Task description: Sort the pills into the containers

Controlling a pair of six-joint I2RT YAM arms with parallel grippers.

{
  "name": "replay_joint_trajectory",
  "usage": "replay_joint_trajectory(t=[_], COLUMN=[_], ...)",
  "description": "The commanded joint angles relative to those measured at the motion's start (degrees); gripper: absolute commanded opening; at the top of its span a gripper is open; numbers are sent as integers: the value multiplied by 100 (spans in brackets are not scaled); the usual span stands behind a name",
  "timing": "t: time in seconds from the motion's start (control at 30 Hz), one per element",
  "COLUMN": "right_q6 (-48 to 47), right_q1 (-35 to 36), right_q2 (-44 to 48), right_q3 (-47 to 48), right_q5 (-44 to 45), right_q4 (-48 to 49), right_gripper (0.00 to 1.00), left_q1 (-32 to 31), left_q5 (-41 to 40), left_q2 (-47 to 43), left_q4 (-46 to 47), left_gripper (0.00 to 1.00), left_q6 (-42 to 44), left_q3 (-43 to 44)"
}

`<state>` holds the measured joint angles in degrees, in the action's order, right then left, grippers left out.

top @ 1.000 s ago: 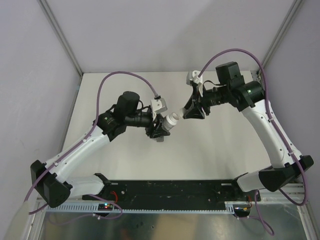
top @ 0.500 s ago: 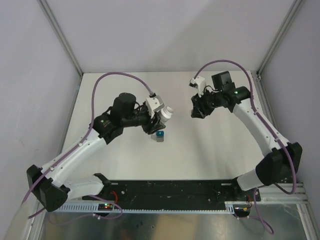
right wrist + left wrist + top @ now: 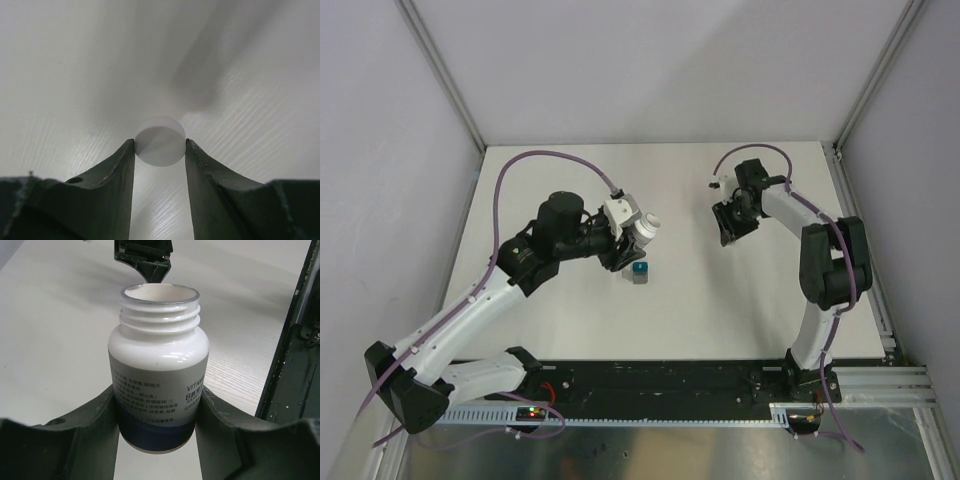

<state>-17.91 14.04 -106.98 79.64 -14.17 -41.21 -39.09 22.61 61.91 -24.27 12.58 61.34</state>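
My left gripper [image 3: 157, 402] is clamping, jaws partly open, around the lower body of a white bottle [image 3: 159, 340], which is uncapped and whose threaded mouth is pointing away from the wrist. My right gripper [image 3: 160, 150] is pinching a white round cap [image 3: 160, 140] edge-on between its fingertips, over the table [image 3: 750, 310]. The containers [image 3: 638, 271], a joined teal and grey pair, are sitting on the table just beside the left gripper, well apart from the right.

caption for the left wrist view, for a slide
Left gripper clamps an uncapped white vitamin bottle by its lower body, mouth open.
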Motion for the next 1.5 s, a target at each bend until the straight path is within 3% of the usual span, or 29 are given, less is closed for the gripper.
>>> replay_joint_trajectory(t=[0.0,0.27,0.6,0.93,1.23,1.47], right_q6=[70,74,123,149,124,424], right_q1=[-52,-162,-186,-145,51,331], right_q2=[-322,-607,-623,106,1488,2161], right_q3=[76,74,62,103,203,954], right_q5=[499,700,695,474,-1038,-2549], right_q4=[223,219,245,207,137,-344], right_gripper=[28,37,60,74,78,83], left_q1=[17,19,18,19,25,25], left_q5=[-48,23,38,-68,-330,-462], left_q2=[-142,-56,-30,-1,39,237], left_q4=[292,324,360,437,706,822], left_gripper=[0,0,0,0,0,0], left_q6=[75,50,28,14,7,-34], left_q3=[-12,-21,-52,-97,-228,-228])
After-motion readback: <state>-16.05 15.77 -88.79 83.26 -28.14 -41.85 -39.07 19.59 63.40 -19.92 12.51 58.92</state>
